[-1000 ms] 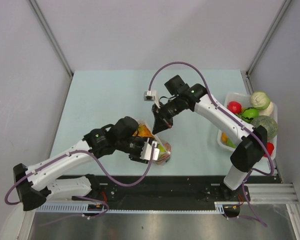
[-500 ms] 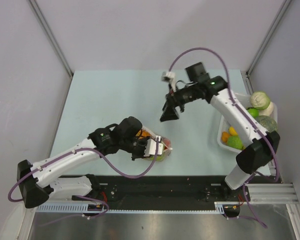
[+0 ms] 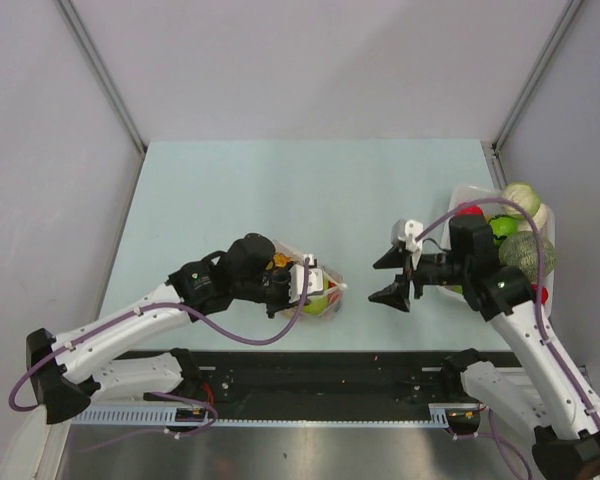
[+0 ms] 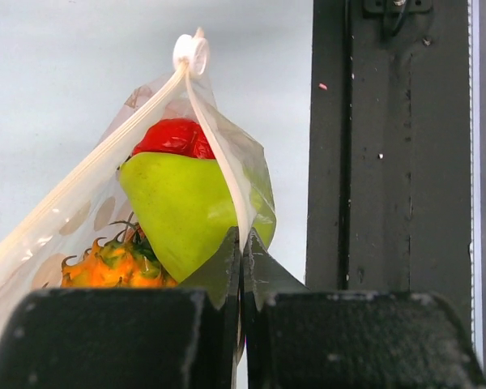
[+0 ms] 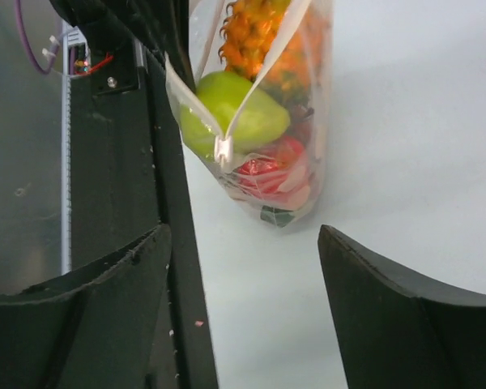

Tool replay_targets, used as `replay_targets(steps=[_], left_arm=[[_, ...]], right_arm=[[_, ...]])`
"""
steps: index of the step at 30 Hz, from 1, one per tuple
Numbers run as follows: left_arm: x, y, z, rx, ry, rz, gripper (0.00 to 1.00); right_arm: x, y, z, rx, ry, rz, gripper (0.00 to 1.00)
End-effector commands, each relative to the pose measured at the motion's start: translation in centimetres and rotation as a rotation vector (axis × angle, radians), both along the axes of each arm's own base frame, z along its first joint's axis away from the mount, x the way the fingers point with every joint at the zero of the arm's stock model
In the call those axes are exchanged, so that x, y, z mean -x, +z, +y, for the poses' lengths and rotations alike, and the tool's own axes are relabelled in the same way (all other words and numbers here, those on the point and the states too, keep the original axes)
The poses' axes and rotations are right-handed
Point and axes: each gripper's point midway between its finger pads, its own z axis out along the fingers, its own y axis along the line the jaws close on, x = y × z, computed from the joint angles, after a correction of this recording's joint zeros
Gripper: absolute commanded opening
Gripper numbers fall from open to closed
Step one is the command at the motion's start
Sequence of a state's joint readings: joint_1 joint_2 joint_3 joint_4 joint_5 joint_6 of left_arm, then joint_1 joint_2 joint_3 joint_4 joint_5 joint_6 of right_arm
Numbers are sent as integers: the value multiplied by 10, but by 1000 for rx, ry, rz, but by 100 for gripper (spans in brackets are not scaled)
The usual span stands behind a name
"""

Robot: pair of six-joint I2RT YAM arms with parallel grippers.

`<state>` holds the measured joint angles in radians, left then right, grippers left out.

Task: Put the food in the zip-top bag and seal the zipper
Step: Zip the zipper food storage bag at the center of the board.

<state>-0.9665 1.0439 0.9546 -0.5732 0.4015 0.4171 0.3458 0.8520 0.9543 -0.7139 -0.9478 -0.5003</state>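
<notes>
The filled zip-top bag [image 3: 315, 292] (mouth unsealed) was gripped by the closed left pincer [image 4: 243, 243]; the zipper [image 4: 97, 156] was judged next for the open right pincer [image 5: 245, 239].

Clear zip-top bag [image 4: 85, 209] shows green, red and orange food [image 4: 178, 212] (white slider [image 4: 189, 53]) on pale-blue table [image 4: 65, 65].

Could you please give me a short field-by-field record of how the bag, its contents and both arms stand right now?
left gripper: shut on the zip-top bag edge
right gripper: open, facing the bag, not touching it
bag contents: green fruit, red piece, orange ruffled piece
zipper: sides parted below white slider, not sealed
white tray: holds more food, by the right arm
</notes>
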Motion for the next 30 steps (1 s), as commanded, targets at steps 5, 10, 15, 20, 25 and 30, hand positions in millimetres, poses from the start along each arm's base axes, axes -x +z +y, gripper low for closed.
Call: replay_targets(steps=[5,10,15,20,25,30], left_arm=[[-10,21,-8,90,67,-26,0],[-7,24,-6,107,50,-52,0],[-7,23,-2,100,60,-54,0],[-9,25,-1,112,81,-54,0],[-7,26,-1,124,86,-39,0],[-10,37,2,116,79,-58,38]], right_arm=[[-17,-12,45,-104,12,-182,68],[-23,-13,63,-150,-3,-174,63],[-26,-11,72,-176,12,-172,43],[-18,-9,70,-173,34,-173,13],[-13,-14,64,-142,39,-194,0],[-12,-13,64,-140,49,-210,0]])
